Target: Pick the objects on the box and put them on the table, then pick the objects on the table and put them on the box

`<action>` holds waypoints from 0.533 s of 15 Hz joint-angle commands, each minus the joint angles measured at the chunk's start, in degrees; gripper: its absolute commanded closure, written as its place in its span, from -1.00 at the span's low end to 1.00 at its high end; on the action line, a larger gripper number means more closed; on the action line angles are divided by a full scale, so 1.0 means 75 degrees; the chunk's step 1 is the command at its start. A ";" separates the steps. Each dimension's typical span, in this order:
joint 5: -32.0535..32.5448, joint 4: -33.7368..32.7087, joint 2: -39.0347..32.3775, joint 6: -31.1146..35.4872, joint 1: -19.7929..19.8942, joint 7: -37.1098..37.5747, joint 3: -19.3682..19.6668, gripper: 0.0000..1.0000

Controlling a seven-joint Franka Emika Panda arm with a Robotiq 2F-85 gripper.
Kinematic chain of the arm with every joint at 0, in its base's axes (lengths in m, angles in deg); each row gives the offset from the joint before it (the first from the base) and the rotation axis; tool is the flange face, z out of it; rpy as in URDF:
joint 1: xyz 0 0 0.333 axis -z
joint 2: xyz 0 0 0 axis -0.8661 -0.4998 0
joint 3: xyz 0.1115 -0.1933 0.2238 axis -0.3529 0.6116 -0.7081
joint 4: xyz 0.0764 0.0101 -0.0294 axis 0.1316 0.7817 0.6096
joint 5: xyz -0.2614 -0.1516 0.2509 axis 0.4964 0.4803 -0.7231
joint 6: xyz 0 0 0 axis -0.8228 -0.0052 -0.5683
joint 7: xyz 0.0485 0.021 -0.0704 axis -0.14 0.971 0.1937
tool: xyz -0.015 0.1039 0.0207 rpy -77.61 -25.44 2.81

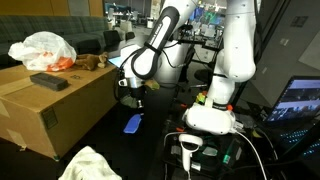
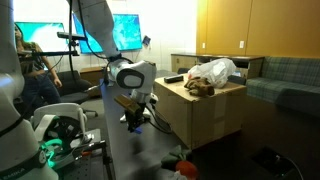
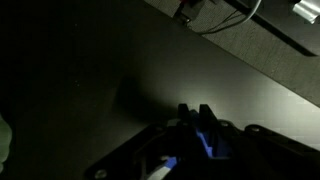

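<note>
The fingers (image 3: 204,112) stand narrow, pinching the blue flat pad (image 1: 131,123) above the black table (image 1: 150,142).

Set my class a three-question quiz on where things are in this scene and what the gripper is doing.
1. True or false: the white-and-orange plastic bag lies on the table.
2. The gripper holds: A) brown lump, B) blue flat pad, C) large white cloth.
3. Fill in: the dark grey slab rests on the ____.
Key: 1 false, it lies on the box; 2 B; 3 box.
</note>
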 commanded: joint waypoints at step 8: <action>-0.1918 -0.0129 -0.1481 0.3541 0.1011 0.0987 -0.1286 0.78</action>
